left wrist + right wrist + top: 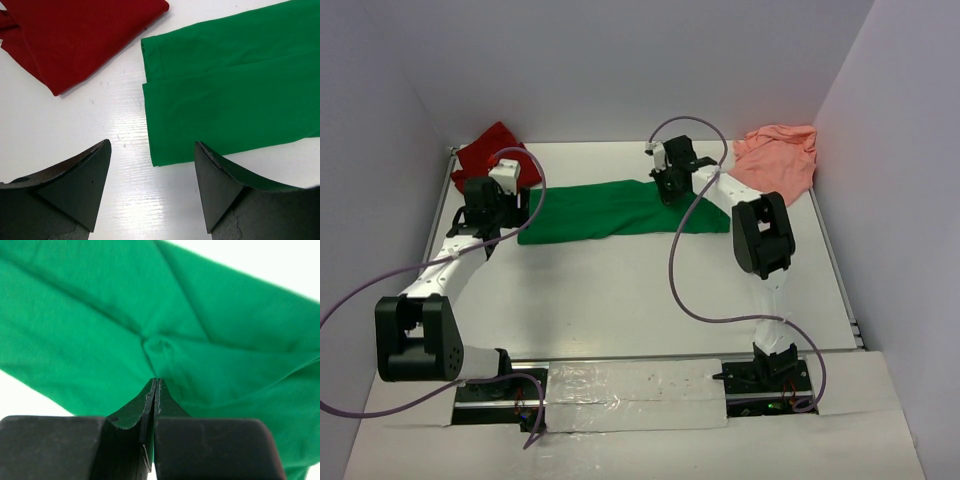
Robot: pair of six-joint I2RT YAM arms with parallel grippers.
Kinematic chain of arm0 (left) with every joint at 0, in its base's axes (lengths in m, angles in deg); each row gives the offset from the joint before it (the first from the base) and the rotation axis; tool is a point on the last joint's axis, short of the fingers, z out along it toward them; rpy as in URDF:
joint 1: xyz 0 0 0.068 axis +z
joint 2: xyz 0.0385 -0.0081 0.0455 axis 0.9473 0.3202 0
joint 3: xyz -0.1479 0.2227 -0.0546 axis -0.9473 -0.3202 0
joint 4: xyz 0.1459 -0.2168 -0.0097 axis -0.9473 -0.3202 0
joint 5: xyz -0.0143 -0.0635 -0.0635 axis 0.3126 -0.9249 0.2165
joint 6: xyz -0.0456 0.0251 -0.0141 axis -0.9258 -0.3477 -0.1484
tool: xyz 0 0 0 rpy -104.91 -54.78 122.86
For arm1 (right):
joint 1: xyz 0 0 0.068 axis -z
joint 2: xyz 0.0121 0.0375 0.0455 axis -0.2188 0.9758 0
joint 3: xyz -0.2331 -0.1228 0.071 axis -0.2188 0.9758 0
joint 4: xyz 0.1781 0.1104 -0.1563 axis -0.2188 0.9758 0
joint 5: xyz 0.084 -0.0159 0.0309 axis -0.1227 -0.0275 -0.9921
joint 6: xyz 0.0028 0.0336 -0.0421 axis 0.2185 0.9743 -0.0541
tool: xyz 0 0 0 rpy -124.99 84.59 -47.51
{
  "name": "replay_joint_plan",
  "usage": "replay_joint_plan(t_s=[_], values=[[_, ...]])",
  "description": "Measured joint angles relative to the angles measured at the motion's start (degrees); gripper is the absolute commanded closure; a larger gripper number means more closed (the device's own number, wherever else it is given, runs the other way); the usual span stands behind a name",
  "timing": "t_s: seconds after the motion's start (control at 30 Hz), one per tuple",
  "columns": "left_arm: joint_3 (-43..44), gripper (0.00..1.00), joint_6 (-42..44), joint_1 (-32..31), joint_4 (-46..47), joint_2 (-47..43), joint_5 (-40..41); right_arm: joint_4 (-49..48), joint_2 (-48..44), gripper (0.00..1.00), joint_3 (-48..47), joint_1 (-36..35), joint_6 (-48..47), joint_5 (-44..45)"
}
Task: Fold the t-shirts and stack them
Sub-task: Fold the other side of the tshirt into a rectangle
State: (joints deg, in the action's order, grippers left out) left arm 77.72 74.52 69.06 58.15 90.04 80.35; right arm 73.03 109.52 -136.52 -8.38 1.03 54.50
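Observation:
The bright green t-shirt (610, 210) (225, 90) lies as a long folded strip across the back of the table. My left gripper (510, 212) (152, 145) hovers open just off its left end, with the strip's near-left corner between the fingers and nothing held. My right gripper (670, 192) (156, 381) is shut over the middle of the green t-shirt's right part, where creases pucker toward the tips. The dark red t-shirt (495, 150) (80, 35) lies at the back left. The salmon pink t-shirt (780, 160) is bunched at the back right.
The white table (620, 290) is boxed in by white walls on the left, back and right. Purple cables (680, 270) loop from both arms above the table. The arm bases sit on a rail (630, 385) at the near edge.

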Motion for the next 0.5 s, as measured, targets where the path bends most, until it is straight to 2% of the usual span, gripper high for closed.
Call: replay_joint_plan(t_s=[0.17,0.4,0.5], values=[[-0.6,0.24,0.0,0.0,0.7,-0.6,0.0,-6.3,0.0,1.00,0.4,-1.7,-1.2,8.5],[-0.7,0.24,0.0,0.0,1.4,-0.9,0.1,-14.5,0.0,1.00,0.4,-2.6,-4.3,25.6],[-0.9,0.24,0.0,0.0,1.8,-1.1,0.2,-19.0,-0.3,1.00,1.5,-2.6,-5.5,29.6]])
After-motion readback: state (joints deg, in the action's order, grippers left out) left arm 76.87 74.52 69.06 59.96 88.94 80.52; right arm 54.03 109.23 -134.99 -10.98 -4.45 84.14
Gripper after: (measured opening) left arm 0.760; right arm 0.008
